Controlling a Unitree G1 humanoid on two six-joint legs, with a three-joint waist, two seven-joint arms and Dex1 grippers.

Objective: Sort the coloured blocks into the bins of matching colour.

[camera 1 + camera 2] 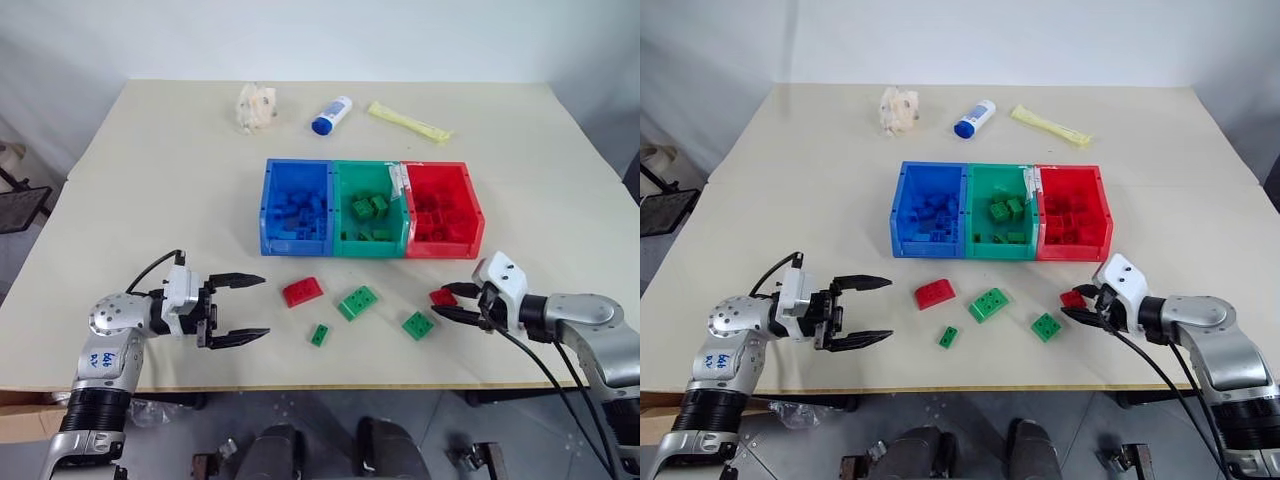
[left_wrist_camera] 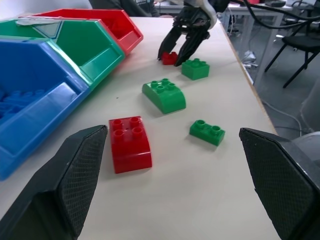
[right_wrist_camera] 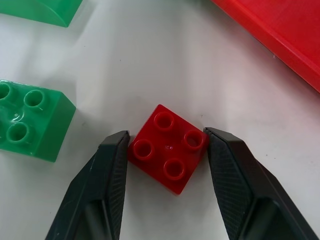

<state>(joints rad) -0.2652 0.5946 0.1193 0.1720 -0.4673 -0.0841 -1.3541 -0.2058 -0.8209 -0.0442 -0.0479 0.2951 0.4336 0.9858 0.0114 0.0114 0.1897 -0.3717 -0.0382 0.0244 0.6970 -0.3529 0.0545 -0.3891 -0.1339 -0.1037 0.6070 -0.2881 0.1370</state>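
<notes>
Right now a small square red block point(image 3: 167, 148) sits on the table point(image 1: 150, 180) between the fingers of my right claw point(image 3: 167, 150); both pads point(image 3: 117, 165) touch its sides, so I am closed on it, though it rests on the tabletop just in front of the red bin point(image 1: 443, 210). From my head camera the block is half covered by the fingers and I see little more than a red corner. Just beside it lies a square green block point(image 1: 418, 325), and further toward my left a wide green block point(image 1: 357, 302) with a sloped edge, a small green block point(image 1: 319, 335) and a red block with a rounded top point(image 1: 302, 291), all loose on the table and apart from each other. My left claw point(image 1: 238, 310) hangs near that rounded red one with its fingers spread wide, gripping nothing. Behind the loose pieces the blue bin point(image 1: 296, 207), green bin point(image 1: 368, 210) and red bin stand joined in a row, each with blocks of its own colour inside; those are heaped and I cannot count them. Something white lies across the wall between the green and red bins, and I cannot make out what it is. At the far edge lie a crumpled pale wad point(image 1: 255, 107), a white bottle with a blue cap point(image 1: 332, 115) on its side, and a yellow packet point(image 1: 408, 122).
</notes>
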